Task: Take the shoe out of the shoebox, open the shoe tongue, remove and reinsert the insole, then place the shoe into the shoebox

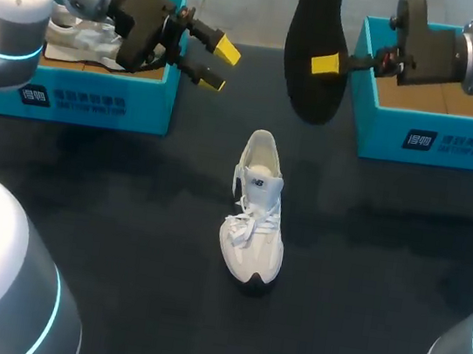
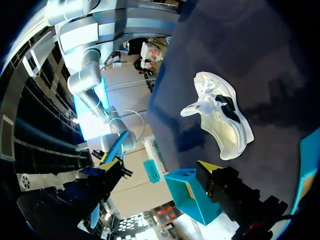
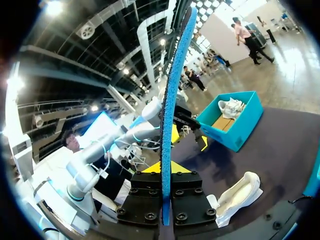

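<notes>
while the white lace-up sneaker (image 1: 256,215) stands on the dark worktop (image 1: 108,212), the right hand (image 1: 326,64) is closed on the black foam insole (image 1: 316,21), held in the air; the left hand (image 1: 217,62) is wide open and empty. i judge reinserting and boxing are not yet done.

A dark, almost black counter (image 1: 122,240) fills the head view from side to side. Its surface is matte and cloth-like, with a faint mottled grain. Light falls on it evenly from above and leaves no hard glare. Soft, blurred shadows lie in broad patches across its middle and toward its far edge. In the wrist views the same surface looks dark grey-blue.
</notes>
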